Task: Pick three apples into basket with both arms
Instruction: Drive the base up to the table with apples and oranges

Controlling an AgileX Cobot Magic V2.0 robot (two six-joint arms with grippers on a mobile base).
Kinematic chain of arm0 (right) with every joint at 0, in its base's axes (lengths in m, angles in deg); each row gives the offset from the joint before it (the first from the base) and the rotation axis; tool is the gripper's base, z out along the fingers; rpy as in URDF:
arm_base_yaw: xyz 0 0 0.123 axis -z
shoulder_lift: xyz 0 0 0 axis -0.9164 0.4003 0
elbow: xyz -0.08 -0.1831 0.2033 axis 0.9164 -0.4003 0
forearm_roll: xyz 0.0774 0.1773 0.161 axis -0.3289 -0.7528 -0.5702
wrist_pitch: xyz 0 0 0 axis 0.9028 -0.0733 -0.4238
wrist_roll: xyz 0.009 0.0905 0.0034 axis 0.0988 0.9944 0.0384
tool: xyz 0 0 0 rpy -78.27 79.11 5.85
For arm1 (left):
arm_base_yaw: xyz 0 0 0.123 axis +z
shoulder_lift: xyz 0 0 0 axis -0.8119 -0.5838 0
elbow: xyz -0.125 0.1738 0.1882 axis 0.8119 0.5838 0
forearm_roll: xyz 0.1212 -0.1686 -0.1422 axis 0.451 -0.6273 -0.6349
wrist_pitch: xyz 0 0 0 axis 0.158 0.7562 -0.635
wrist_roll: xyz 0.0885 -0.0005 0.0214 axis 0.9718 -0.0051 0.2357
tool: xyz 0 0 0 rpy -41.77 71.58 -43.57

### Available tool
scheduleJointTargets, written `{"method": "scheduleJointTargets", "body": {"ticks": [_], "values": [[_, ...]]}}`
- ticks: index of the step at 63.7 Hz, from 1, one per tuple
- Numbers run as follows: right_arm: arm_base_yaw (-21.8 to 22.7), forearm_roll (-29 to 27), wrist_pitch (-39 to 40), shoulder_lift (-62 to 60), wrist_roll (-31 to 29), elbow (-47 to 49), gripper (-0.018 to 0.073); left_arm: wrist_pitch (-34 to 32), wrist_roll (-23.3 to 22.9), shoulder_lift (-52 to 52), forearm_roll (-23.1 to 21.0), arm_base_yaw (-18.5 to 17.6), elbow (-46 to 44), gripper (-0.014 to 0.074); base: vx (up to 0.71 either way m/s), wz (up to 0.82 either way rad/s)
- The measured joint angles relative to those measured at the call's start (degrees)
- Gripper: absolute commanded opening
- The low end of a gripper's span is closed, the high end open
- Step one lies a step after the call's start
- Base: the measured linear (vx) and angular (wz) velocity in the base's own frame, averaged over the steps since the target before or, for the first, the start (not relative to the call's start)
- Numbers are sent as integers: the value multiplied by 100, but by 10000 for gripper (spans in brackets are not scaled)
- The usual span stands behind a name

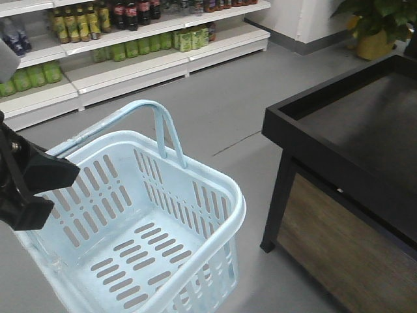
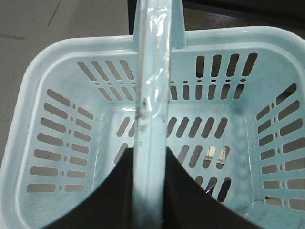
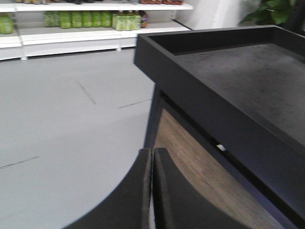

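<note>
The pale blue slotted plastic basket (image 1: 236,195) is seen beside the black raised-rim bench (image 1: 339,163), apart from it. Its hoop handle (image 2: 152,71) is clamped by the left gripper (image 2: 147,153), a black finger on each side. The right gripper (image 3: 152,151) is pressed together, held near the bench's corner.

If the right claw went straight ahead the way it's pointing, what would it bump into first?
Probably the black table, near its corner leg; the right gripper points at it, though depth is hard to judge.
</note>
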Motion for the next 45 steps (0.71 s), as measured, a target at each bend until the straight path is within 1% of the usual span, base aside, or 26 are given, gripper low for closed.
{"method": "scheduleJointTargets", "body": {"ticks": [45], "values": [[0,0,0,0,0,0,-8,0,0,0,0,0,0,-7,11,-46]]}}
